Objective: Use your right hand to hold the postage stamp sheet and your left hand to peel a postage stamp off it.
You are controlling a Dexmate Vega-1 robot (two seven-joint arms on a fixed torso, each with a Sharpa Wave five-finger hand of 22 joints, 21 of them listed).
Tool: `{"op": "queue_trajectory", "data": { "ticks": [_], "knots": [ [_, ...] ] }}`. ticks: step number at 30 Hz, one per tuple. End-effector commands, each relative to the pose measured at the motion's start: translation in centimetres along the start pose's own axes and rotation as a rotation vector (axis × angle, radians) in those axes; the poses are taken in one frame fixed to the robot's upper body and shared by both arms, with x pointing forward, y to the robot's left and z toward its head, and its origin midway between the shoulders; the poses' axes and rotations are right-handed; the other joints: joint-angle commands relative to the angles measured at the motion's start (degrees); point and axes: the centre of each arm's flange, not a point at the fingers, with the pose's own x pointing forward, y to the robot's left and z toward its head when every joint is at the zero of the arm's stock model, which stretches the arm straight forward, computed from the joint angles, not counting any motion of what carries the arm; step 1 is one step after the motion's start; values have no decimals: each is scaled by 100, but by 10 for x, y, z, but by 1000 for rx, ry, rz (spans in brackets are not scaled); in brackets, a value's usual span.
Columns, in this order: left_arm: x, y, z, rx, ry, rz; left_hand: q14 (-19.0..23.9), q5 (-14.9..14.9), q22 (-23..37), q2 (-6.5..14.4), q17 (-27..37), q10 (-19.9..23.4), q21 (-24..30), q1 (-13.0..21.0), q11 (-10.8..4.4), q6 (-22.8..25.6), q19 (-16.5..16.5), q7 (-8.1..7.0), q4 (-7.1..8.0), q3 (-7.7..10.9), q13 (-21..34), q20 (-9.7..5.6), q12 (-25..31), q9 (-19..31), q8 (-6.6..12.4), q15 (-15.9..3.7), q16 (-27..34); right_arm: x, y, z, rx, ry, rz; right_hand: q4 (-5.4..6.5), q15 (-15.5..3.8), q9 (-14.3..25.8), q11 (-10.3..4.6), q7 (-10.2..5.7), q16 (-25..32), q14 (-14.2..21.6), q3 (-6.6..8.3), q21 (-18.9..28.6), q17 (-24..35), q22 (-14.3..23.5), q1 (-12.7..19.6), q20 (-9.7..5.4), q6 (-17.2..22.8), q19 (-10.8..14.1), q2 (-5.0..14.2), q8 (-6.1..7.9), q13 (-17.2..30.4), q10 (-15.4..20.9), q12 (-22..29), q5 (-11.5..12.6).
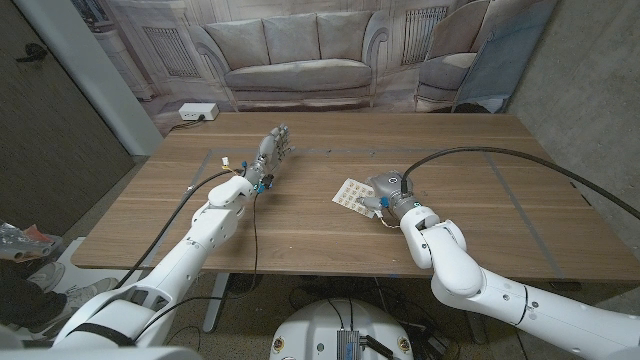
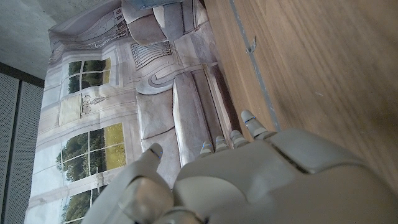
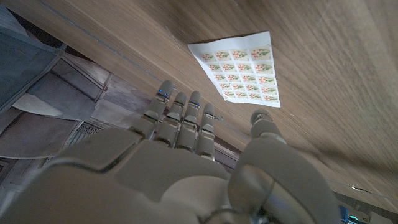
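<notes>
on the table: wooden table (image 1: 300,235), with a printed sofa backdrop (image 1: 300,50) behind its far edge.
stamp sheet: postage stamp sheet (image 1: 353,194) lies flat on the table, right of the table's middle; the right wrist view shows a white sheet (image 3: 242,67) with rows of small flowered stamps.
right hand: right hand (image 1: 385,190) sits just beside the sheet, on the sheet's right edge in the head view; its fingers (image 3: 180,115) are straight and side by side, thumb apart, released with nothing grasped; i cannot tell whether they touch the sheet.
left hand: left hand (image 1: 270,152) is well apart from the sheet, toward the table's far left, held level with fingers (image 2: 249,127) extended, released and grasping nothing.
wall side: white power strip (image 1: 197,113) on the table top at its far left corner.
</notes>
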Motion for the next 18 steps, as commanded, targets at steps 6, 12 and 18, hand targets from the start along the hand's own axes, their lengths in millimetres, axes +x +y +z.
{"op": "queue_trajectory", "data": {
  "ticks": [6, 12, 18],
  "knots": [
    [3, -3, 2, 3, 1, -7, -340, 30, 34, 344, 7, -385, -24, -6, 44, -224, -373, -23, -13, -2, 8, 38, -12, 6, 30, 40, -7, 0, 13, 0, -16, 37, 29, -44, -230, 28, -20, -10, -8, 67, 42, -2, 22, 26, 102, -18, 121, 64, 13, 41, 16, 95, 38, 24],
    [3, -4, 2, 4, 2, -6, -339, 29, 35, 343, 7, -386, -33, -8, 44, -222, -367, -31, -12, -4, 9, 38, -13, 6, 28, 35, -7, 2, 18, 0, -17, 43, 40, -46, -241, 29, -8, -17, -11, 78, 58, -1, 24, 27, 124, -29, 170, 86, 23, 52, 16, 118, 41, 25],
    [2, -4, 2, 4, 2, -4, -341, 29, 35, 341, 7, -389, -46, -12, 44, -206, -362, -30, -11, -8, 9, 36, -15, 7, 31, 39, -8, 4, 19, 1, -39, 54, 44, -69, -259, 28, -19, -20, -17, 91, 80, -2, 20, 27, 179, -33, 202, 103, 25, 55, 16, 141, 43, 28]
  ]
}}
